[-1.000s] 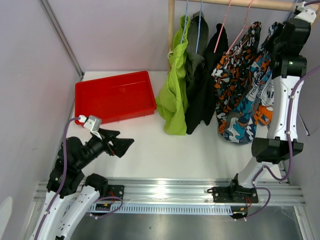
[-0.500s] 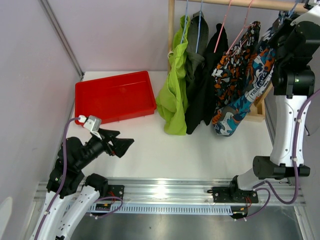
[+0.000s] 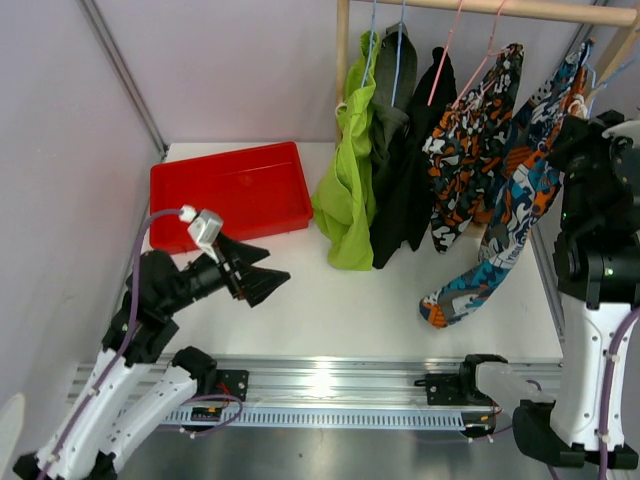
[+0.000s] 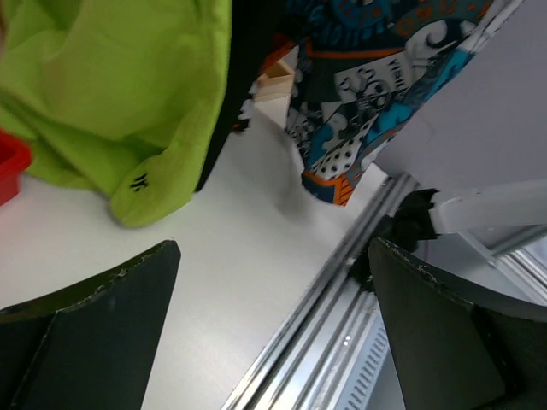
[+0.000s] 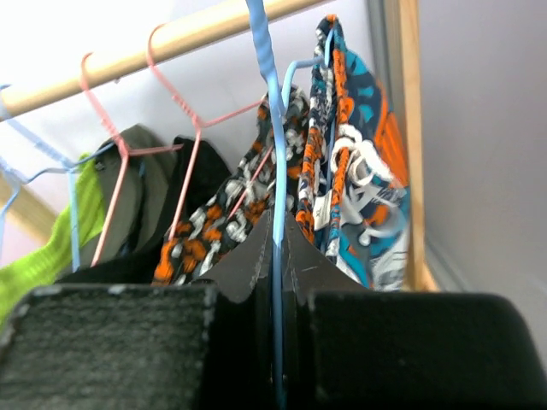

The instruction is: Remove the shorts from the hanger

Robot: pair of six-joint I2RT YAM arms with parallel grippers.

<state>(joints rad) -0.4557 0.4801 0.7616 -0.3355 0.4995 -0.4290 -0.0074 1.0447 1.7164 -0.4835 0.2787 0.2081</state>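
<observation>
Down at the front, the left gripper (image 3: 262, 282) hangs wide open over the white table (image 3: 330, 310). Farther back, the right gripper (image 5: 276, 248) pinches a blue hanger (image 5: 267, 102) tight, beside the teal shorts (image 3: 512, 215). Four other shorts (image 3: 410, 170) hang from the wooden rod (image 3: 530, 10).

Five pairs of shorts hang side by side, four of them from a wooden rail (image 3: 480, 8) above the back of the tabletop (image 3: 330, 300). From the rail's left end come:

- a lime green pair (image 3: 345, 190), bunched and hanging low
- a dark grey-olive pair (image 3: 392, 110), tucked close behind it
- a black pair (image 3: 410, 180)
- an orange-black-white patterned pair (image 3: 465, 150)
- a teal-orange-white patterned pair (image 3: 510, 220) at the right end, stretched aslant with its lower end down near the tabletop's front edge

Beside this last pair, a blue hanger wire (image 5: 267, 111) is pinched between the fingers of the right pincer (image 5: 278, 231).
</observation>
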